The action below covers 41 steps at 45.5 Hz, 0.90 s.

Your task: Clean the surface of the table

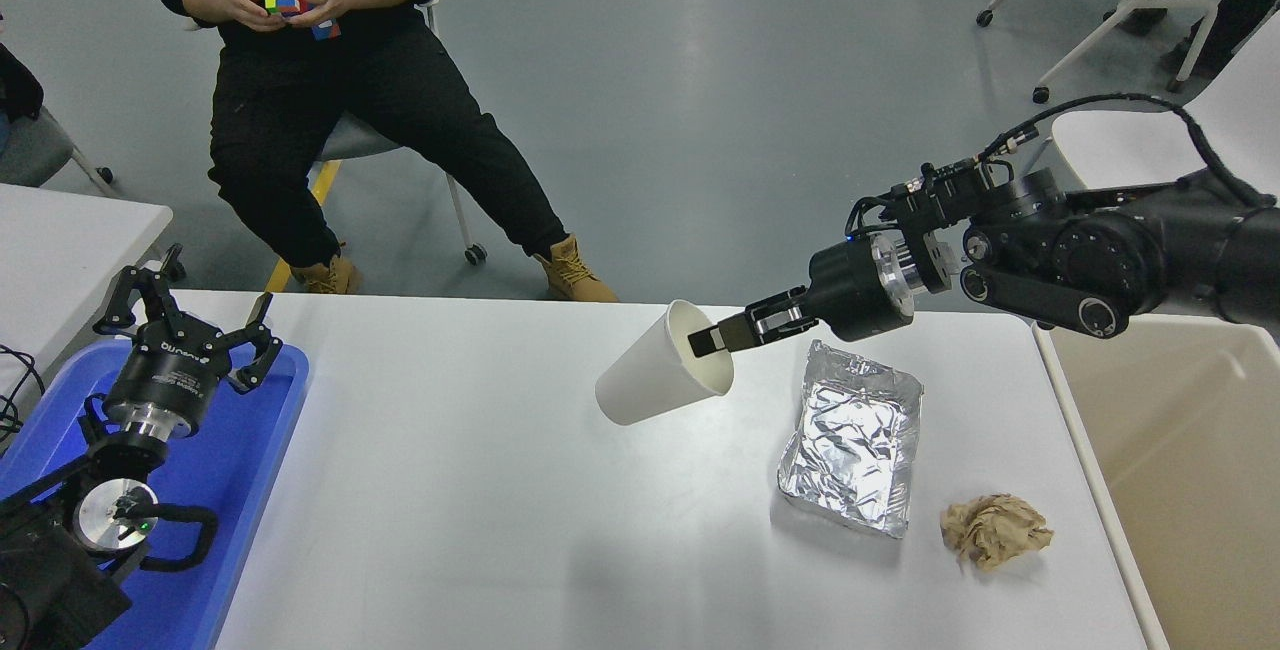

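The white table surface (500,490) fills the lower part of the head view. My right gripper (712,339) is shut on the rim of a white paper cup (655,369), one finger inside the mouth, and holds it tilted on its side in the air above the table's far middle. A crumpled foil tray (850,440) and a brown crumpled paper ball (993,528) lie on the table at the right. My left gripper (190,325) is open and parked at the lower left over the blue tray (235,460).
A beige bin (1180,450) stands past the table's right edge. A person (330,80) sits beyond the far edge holding a coloured cube. A smaller white table corner (70,240) is at the left; a white chair (1130,145) at the upper right.
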Tool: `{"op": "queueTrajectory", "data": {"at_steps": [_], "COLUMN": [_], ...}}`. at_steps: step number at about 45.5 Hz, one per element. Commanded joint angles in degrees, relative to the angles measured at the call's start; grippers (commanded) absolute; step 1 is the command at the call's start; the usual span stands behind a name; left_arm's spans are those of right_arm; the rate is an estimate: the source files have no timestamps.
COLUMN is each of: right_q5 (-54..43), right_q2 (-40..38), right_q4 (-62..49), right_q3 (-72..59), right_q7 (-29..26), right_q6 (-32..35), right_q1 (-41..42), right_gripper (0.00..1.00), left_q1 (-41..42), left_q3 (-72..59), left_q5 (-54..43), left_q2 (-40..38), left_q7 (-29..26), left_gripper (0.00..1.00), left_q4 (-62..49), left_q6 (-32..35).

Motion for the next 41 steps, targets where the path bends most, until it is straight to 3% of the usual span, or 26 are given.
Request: {"op": "queueTrajectory", "data": {"at_steps": [1, 18, 24, 41], "right_q5": [9.67, 21.01, 21.98, 24.44], "right_q2": [-2.46, -2.82, -2.38, -5.89], "right_q4": [-7.87, -35.72, -49.18, -58.06], "right_q3": [0.58, 0.58, 0.58, 3.82], "right_q7": [0.00, -2.72, -8.52, -21.44], "right_q6": [0.25, 3.15, 4.38, 3.68], "right_q1": [-0.05, -9.36, -15.34, -25.18], "right_gripper": [0.00, 0.00, 0.00, 0.00], "left_q1": [0.00, 0.00, 0.00, 0.00], "left_q3": [0.00, 0.00, 0.00, 0.00], "left_q5": [0.00, 0.00, 0.00, 0.00], "left_q2": [0.00, 0.08, 0.00, 0.00], "left_q7": [0.08, -0.01, 0.08, -0.01], "left_gripper": [1.00, 1.00, 1.00, 1.00], "left_q4": [0.00, 0.00, 0.00, 0.00], "left_q6": [0.00, 0.00, 0.00, 0.00]}}
